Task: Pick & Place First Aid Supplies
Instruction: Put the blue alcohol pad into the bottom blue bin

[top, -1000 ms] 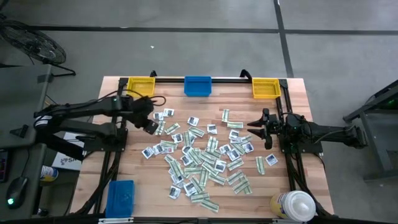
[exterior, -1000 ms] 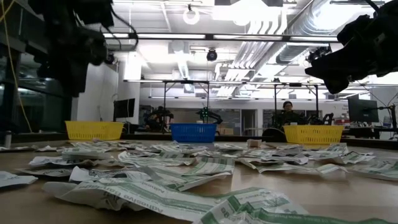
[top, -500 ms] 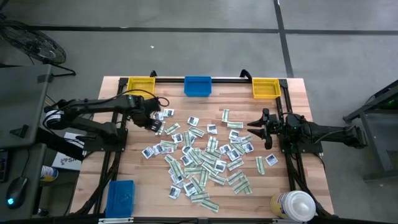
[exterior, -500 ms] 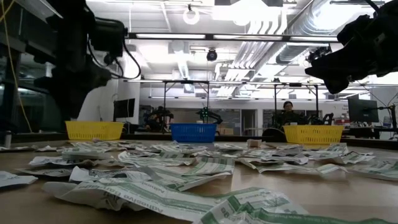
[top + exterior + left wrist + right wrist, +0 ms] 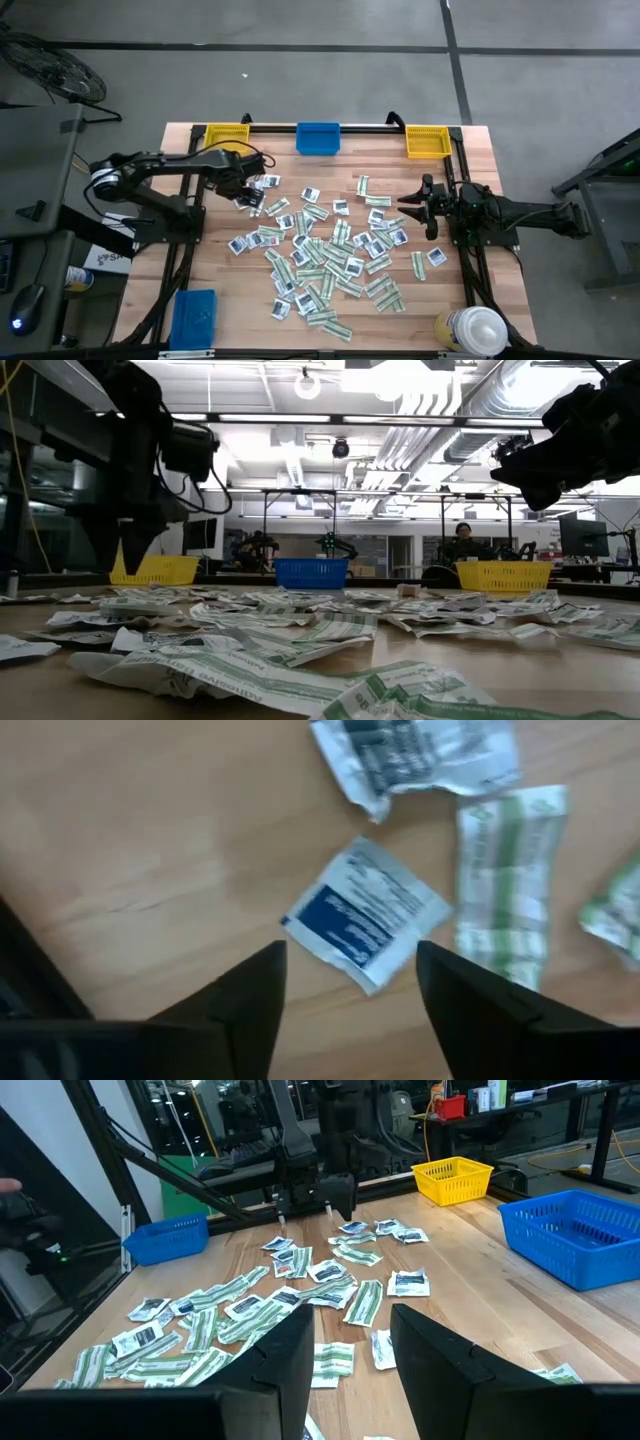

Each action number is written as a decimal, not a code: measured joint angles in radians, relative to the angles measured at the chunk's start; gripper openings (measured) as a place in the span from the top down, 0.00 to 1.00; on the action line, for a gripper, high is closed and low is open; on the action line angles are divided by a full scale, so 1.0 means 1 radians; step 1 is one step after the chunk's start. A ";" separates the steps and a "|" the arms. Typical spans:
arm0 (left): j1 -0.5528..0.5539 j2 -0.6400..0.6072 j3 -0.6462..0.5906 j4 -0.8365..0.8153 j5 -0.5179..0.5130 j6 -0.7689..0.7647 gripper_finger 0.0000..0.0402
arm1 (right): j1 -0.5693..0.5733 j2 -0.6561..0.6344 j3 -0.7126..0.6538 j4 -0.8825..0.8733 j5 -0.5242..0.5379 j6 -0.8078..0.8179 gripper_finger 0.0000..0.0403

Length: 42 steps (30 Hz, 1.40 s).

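Left gripper (image 5: 350, 1000) has its fingers spread apart, nothing between them, poised over the back-left edge of the packet scatter. Straight ahead of the fingertips, roughly centred in the gap, lies a squarish white packet with a blue block (image 5: 365, 915), flat on the wooden table (image 5: 150, 840); it sits cornerwise to the jaws, no real long axis, so I'd expect a pinch across the diagonal. A narrow green-and-white strip (image 5: 505, 880) lies just beside it, long axis running away from the gripper, and could get caught. Left arm is clearly the nearer one; right gripper (image 5: 408, 208) hangs parted and empty at the far side of the pile (image 5: 330, 250).
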State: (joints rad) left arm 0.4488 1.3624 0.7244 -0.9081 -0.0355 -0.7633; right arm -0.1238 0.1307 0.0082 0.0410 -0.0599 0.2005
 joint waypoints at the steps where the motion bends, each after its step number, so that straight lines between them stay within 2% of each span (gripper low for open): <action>1: 0.007 0.010 0.000 -0.001 -0.007 0.000 0.42 | 0.000 0.000 0.000 0.000 0.000 0.000 0.68; 6: 0.034 0.052 -0.001 0.018 -0.008 0.023 0.41 | 0.000 0.000 0.000 0.000 0.000 0.000 0.68; 16: 0.089 0.080 -0.008 0.047 -0.003 0.052 0.49 | 0.000 0.000 0.000 0.000 0.000 0.000 0.68; 23: 0.088 0.073 -0.093 0.143 0.055 0.037 0.55 | 0.000 0.000 0.000 0.000 0.000 0.000 0.68; 36: 0.088 0.077 -0.101 0.134 0.063 0.036 0.57 | 0.000 0.000 0.000 0.000 0.000 0.000 0.68; 42: 0.089 0.078 -0.102 0.127 0.079 0.037 0.66 | 0.000 0.000 0.000 0.000 0.000 0.000 0.68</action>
State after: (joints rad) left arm 0.5373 1.4403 0.6228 -0.7811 0.0440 -0.7265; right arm -0.1237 0.1307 0.0083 0.0410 -0.0597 0.2005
